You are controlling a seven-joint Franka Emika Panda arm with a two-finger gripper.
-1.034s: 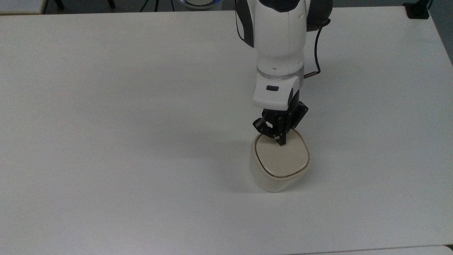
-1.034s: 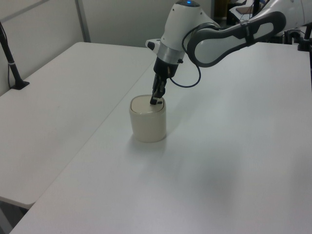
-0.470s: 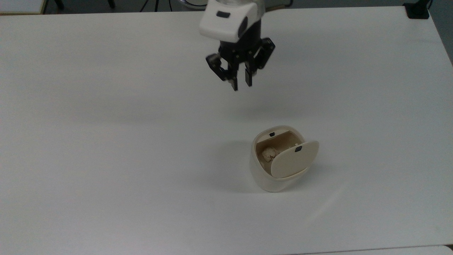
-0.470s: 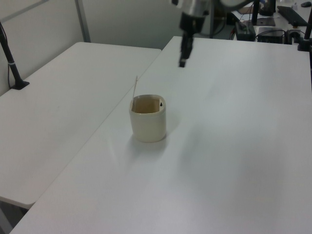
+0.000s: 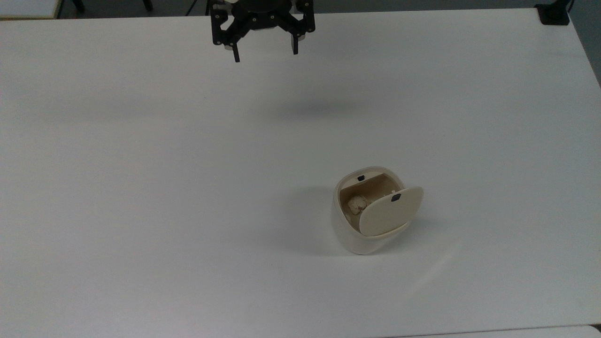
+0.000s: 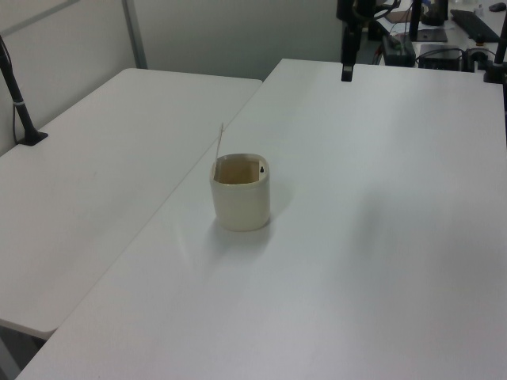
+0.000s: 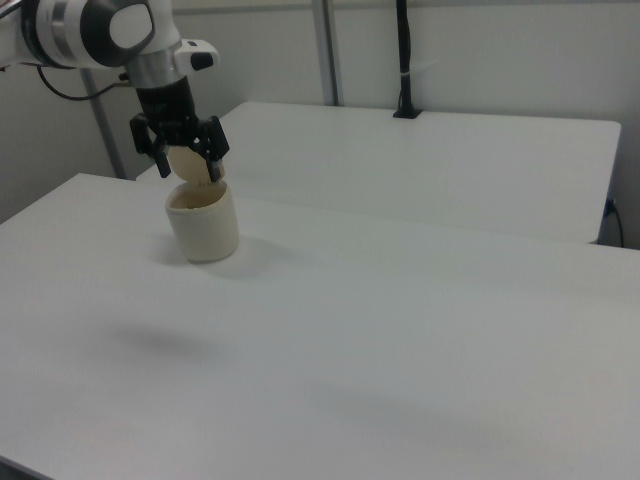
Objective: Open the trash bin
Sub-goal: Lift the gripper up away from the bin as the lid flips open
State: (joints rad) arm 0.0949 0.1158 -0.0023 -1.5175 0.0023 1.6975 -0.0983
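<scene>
The bin (image 5: 364,220) is seen on the white table (image 5: 141,188), at about four o'clock from the centre in the top view. Its lid (image 5: 389,211) is raised on its hinge and stands nearly upright at the bin's five o'clock side; a black mark (image 5: 396,197) is seen near its free edge. The inside is exposed, and a crumpled pale lump (image 5: 357,203) lies there. The gripper (image 5: 264,54) hangs high above the table at twelve o'clock, well apart from the bin. Its fingers are spread wide and nothing is held between them. The opening step is judged to be done. No further contact seems to be called for; only a clear retreat is needed, so that the lid is not knocked shut.
</scene>
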